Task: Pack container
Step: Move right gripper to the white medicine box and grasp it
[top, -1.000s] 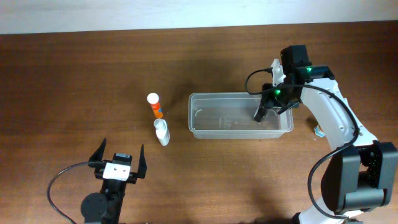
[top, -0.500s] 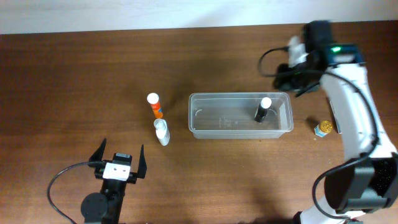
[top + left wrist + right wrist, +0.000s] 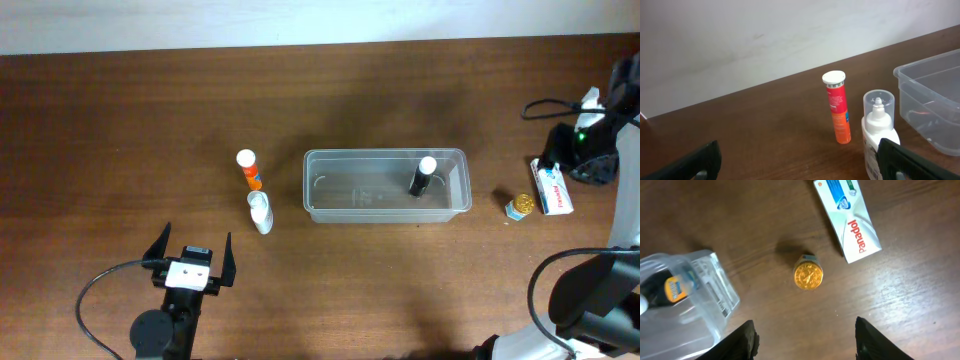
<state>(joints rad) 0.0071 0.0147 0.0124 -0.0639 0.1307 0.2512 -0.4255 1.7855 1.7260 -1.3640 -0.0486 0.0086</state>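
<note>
Container (image 3: 370, 153): clear tub, centre of overhead frame, on tabletop (image 3: 120, 120); black white-capped bottle (image 3: 422, 177) inside its right end; orange tube (image 3: 249, 170) and white bottle (image 3: 260, 212) just left of it; gold-lidded jar (image 3: 518, 207) and Panadol box (image 3: 552, 186) to its right; left hand (image 3: 197, 242), lower left, fingers apart, empty; right hand (image 3: 807, 337) likewise apart, empty.

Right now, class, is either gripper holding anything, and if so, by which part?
Nothing is held. Both the left gripper and the right gripper are open and empty; the black bottle stands free inside the container.
</note>
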